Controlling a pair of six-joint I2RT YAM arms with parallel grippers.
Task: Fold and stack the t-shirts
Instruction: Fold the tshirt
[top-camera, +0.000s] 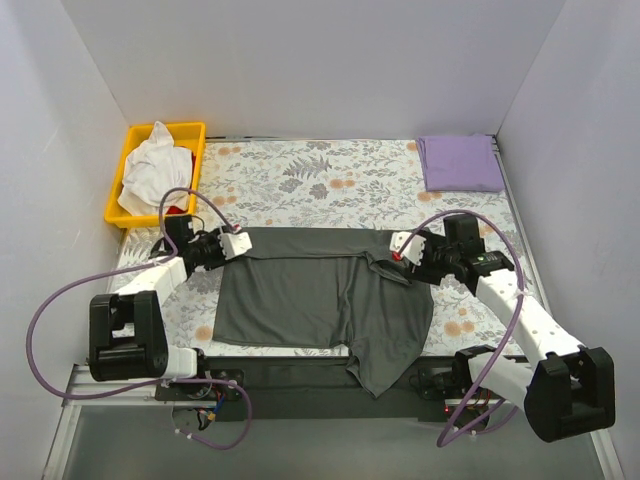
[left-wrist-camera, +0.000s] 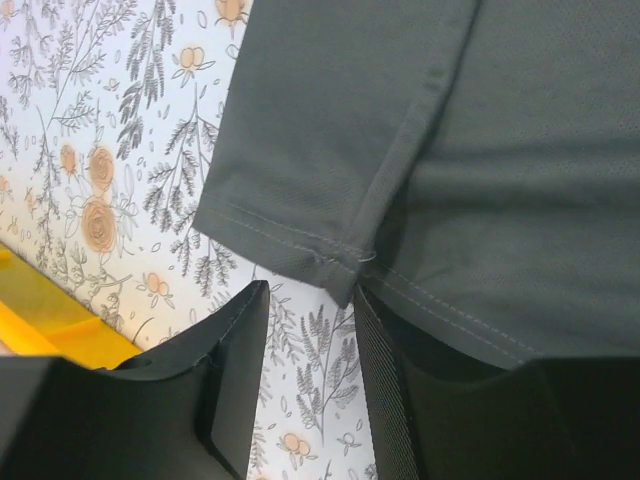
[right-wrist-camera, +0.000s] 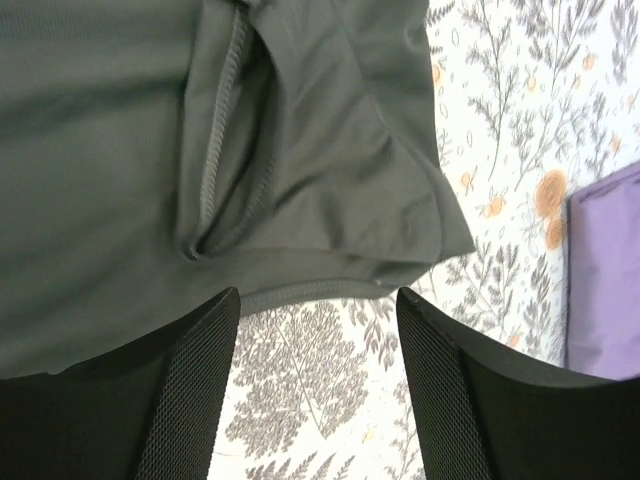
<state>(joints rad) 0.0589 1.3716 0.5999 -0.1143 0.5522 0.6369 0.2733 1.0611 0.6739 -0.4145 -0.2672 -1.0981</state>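
Observation:
The dark charcoal grey t-shirt (top-camera: 320, 295) lies partly folded on the floral tablecloth, one part hanging over the near edge. The lavender t-shirt (top-camera: 460, 163) lies folded at the far right corner; its edge shows in the right wrist view (right-wrist-camera: 605, 270). My left gripper (top-camera: 238, 243) is open at the grey shirt's far left corner; in the left wrist view (left-wrist-camera: 310, 300) the hem corner (left-wrist-camera: 340, 275) sits just ahead of the jaws. My right gripper (top-camera: 400, 246) is open at the shirt's far right corner, and in the right wrist view (right-wrist-camera: 318, 300) the grey hem (right-wrist-camera: 330, 285) lies just beyond the fingertips.
A yellow bin (top-camera: 160, 172) with white cloth stands at the far left. White walls enclose the table on three sides. The floral tablecloth (top-camera: 320, 180) shows between the grey shirt and the back wall.

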